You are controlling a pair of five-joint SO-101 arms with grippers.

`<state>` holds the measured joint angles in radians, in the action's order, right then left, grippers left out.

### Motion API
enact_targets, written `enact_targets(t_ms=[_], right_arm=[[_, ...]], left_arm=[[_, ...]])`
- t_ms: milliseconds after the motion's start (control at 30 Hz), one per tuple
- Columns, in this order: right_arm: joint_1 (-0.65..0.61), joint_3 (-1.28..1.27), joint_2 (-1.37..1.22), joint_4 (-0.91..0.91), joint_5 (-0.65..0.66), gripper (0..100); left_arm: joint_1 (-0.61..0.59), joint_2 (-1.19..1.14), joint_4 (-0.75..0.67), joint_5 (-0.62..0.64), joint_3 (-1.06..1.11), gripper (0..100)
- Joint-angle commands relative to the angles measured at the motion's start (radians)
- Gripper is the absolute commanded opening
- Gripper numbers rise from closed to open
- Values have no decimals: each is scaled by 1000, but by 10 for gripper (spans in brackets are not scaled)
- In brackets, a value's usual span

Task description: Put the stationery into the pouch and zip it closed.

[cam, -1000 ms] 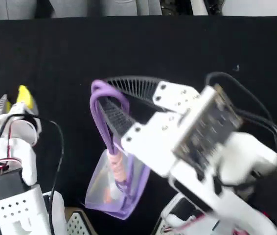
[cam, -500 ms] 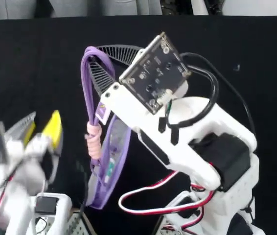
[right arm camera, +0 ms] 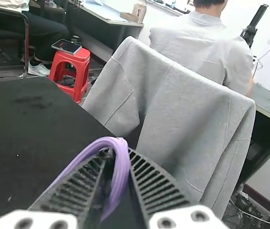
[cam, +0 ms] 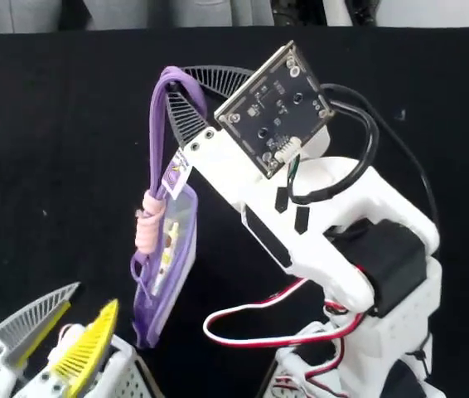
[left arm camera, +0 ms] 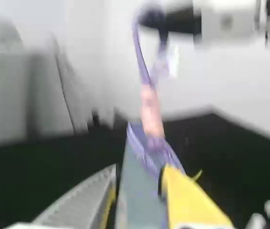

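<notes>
Overhead, right gripper [cam: 176, 87] clamped on strap [right arm camera: 121, 164]; pouch [cam: 168, 249] hangs above table [cam: 52, 124], long axis vertical. Left gripper [cam: 59, 332] part open, near pouch bottom, down-left of it; probably nearer to steady it.

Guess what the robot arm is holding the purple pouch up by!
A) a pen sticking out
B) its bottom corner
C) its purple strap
C: the right gripper is shut on the purple strap, and the pouch hangs below it, off the table.
</notes>
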<state>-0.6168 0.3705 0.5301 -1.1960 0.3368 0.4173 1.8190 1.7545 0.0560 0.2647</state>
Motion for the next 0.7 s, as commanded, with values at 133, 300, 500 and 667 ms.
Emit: enact_targets(t_ms=[133, 300, 500, 667], right_arm=[[34, 18, 13, 26, 5, 11], [34, 18, 8, 28, 8, 11], [34, 18, 12, 28, 12, 11], [34, 19, 10, 34, 12, 11]], left_arm=[[208, -2, 5, -5, 41, 163], [217, -3, 5, -5, 64, 164], [219, -3, 6, -55, 122, 191], [217, -3, 8, -126, 194, 195]])
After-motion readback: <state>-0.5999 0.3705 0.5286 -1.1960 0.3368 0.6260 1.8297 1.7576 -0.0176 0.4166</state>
